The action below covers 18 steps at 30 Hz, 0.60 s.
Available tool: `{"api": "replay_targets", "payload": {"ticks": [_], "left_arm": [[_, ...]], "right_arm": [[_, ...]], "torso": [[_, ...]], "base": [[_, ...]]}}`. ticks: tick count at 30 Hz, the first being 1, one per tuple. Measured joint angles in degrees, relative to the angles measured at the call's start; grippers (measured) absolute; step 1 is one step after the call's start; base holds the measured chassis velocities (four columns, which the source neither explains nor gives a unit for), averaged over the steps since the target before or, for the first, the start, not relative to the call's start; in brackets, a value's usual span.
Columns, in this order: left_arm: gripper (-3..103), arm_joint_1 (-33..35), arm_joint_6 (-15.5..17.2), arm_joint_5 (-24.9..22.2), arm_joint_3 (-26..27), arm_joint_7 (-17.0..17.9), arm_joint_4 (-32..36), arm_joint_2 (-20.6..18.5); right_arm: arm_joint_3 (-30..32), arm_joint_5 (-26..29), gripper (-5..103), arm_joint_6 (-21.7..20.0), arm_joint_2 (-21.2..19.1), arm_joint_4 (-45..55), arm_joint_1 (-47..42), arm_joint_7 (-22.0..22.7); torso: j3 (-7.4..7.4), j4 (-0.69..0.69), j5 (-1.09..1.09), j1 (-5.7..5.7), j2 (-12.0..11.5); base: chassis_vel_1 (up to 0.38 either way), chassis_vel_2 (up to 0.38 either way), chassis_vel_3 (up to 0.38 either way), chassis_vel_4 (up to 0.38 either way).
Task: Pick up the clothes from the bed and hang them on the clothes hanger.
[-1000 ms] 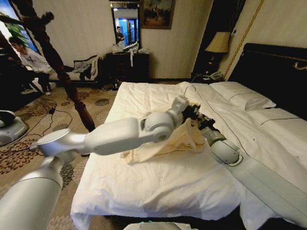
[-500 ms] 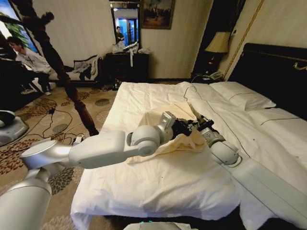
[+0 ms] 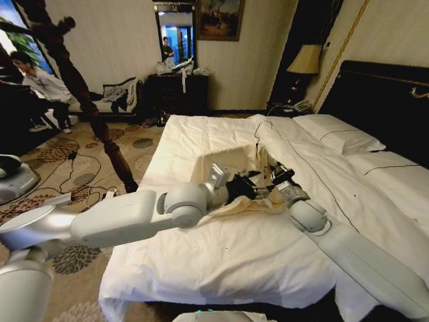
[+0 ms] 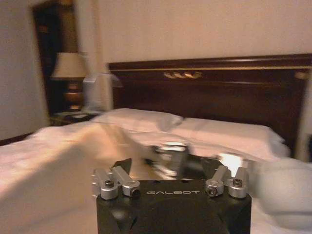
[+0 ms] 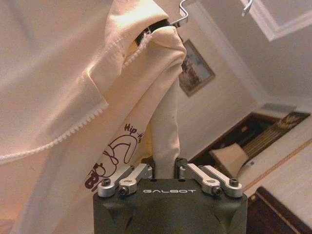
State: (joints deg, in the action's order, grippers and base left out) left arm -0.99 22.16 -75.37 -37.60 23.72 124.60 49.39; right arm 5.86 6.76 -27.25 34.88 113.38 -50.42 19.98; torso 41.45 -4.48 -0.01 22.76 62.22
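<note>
The cream clothes [image 3: 224, 166] lie bunched in the middle of the white bed [image 3: 221, 255]. In the right wrist view the fabric [image 5: 73, 83] hangs close, with a purple print near the fingers. My right gripper [image 3: 276, 180] [image 5: 165, 168] is shut on a fold of it. The clothes hanger shows as a black tip with a thin metal hook [image 5: 179, 13] poking out of the shirt's neck. My left gripper [image 3: 248, 186] [image 4: 165, 163] is open just left of the right one, low over the shirt.
White pillows [image 3: 338, 137] and the dark headboard [image 3: 382, 100] are at the far right. A lamp [image 3: 305, 60] stands on the nightstand. A dark wooden post [image 3: 87, 107] rises from the patterned carpet left of the bed. A dresser [image 3: 177, 90] is at the back wall.
My left arm has dropped and drawn back, bringing its gripper down beside the right one. The right gripper shifted slightly with the shirt. More of the cream fabric now shows behind the arms.
</note>
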Motion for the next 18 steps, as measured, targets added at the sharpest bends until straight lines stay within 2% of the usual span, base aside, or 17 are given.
{"api": "replay_targets", "payload": {"ticks": [3, 7, 8, 9, 11, 12, 13, 15, 16, 18], "left_arm": [[97, 1.07, 0.65, -0.93, 5.09, -1.91, -1.56, -4.19], [99, 0.43, 1.44, -1.03, 6.98, -4.54, -3.46, -6.47], [99, -0.14, 2.93, -1.69, 7.59, -5.93, -4.25, -7.68], [100, -0.62, 5.06, -2.18, 7.95, -10.30, -5.11, -10.99], [100, -0.80, 5.91, -1.89, 7.87, -14.06, -5.18, -13.16], [100, -0.80, 5.91, -1.89, 7.87, -14.06, -5.18, -13.16], [100, -1.17, 6.11, -1.80, 7.65, -16.10, -5.34, -14.03], [100, -2.64, 6.01, -1.77, 6.70, -22.50, -6.27, -15.85], [100, -2.64, 6.01, -1.77, 6.70, -22.50, -6.27, -15.85], [100, -4.08, 4.32, -1.29, 5.66, -27.05, -7.78, -16.77]], "right_arm": [[0.02, -2.36, 18, 1.79, 0.29, 0.04, -0.46, -0.34], [-0.12, -4.84, 18, 3.78, 0.49, -0.44, -0.47, -0.57], [-0.28, -6.66, 18, 4.99, 0.51, -0.77, -0.44, -0.84], [-0.87, -11.77, 18, 7.93, 0.89, -1.53, 0.42, -2.11], [-1.57, -14.48, 18, 9.39, 1.24, -2.04, 0.98, -2.66], [-1.57, -14.48, 18, 9.39, 1.24, -2.04, 0.98, -2.66], [-1.79, -15.67, 18, 9.99, 1.32, -2.25, 1.10, -2.84], [-2.28, -18.43, 18, 11.27, 1.70, -2.77, 1.53, -3.39], [-2.28, -18.43, 18, 11.27, 1.70, -2.77, 1.53, -3.39], [-2.63, -19.59, 18, 11.84, 2.04, -2.96, 1.96, -3.66]], "torso": [[0.00, 0.04, -0.01, 0.01, 0.00], [0.00, 0.02, -0.01, 0.01, 0.00], [0.00, 0.00, 0.00, 0.01, 0.00], [0.00, 0.00, 0.00, 0.01, 0.00], [0.00, 0.05, -0.01, 0.01, -0.01], [0.00, 0.05, -0.01, 0.01, -0.01], [0.00, 0.04, -0.02, 0.01, -0.01], [0.00, 0.01, 0.01, 0.01, -0.01], [0.00, 0.01, 0.01, 0.01, -0.01], [0.00, 0.01, 0.02, 0.01, -0.01]], "base": [[0.000, 0.000, 0.000, 0.000], [0.000, 0.000, 0.000, 0.000], [0.000, 0.000, 0.000, 0.000], [0.000, 0.000, 0.000, 0.000], [0.000, 0.000, 0.000, 0.000], [0.000, 0.000, 0.000, 0.000], [0.000, 0.000, 0.000, 0.000], [0.000, 0.000, 0.000, 0.000], [0.000, 0.000, 0.000, 0.000], [0.000, 0.000, 0.000, 0.000]]}}
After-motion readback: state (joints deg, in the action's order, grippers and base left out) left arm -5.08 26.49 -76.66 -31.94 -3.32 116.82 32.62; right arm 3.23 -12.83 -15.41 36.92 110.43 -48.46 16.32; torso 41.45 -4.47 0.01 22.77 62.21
